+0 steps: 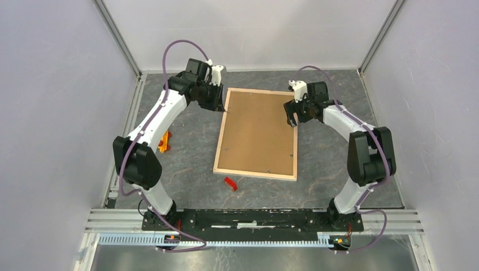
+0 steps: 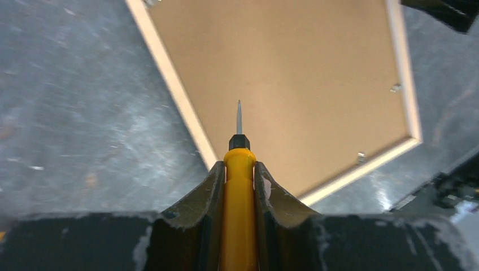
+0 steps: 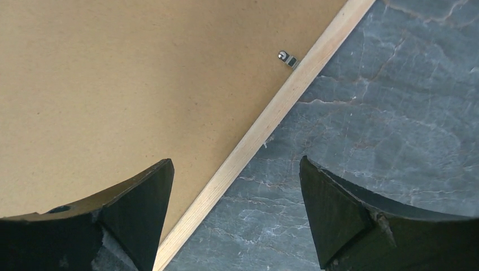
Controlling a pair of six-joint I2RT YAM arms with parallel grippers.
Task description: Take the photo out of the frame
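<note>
Seeing frame [image 1: 255,173] face down on tabletop [image 1: 186,158], photo hidden under brown backing board [image 1: 258,132]. Gripping yellow screwdriver [image 2: 239,186] in left fingers [image 2: 197,209]; holding right fingers [image 3: 133,209] wide apart, empty. Holding tip above frame.

1. Frame [image 1: 255,174]: pale bare wood, matt.
2. Backing board [image 1: 257,132]: brown hardboard, smooth, matt.
3. Worktop [image 1: 192,164]: grey marbled surface, faintly glossy.
4. Screwdriver [image 2: 239,186]: glossy yellow plastic handle, metal shaft.
5. Retaining tab [image 3: 287,57], at 1 o'clock in the right wrist view: shiny metal.
</note>
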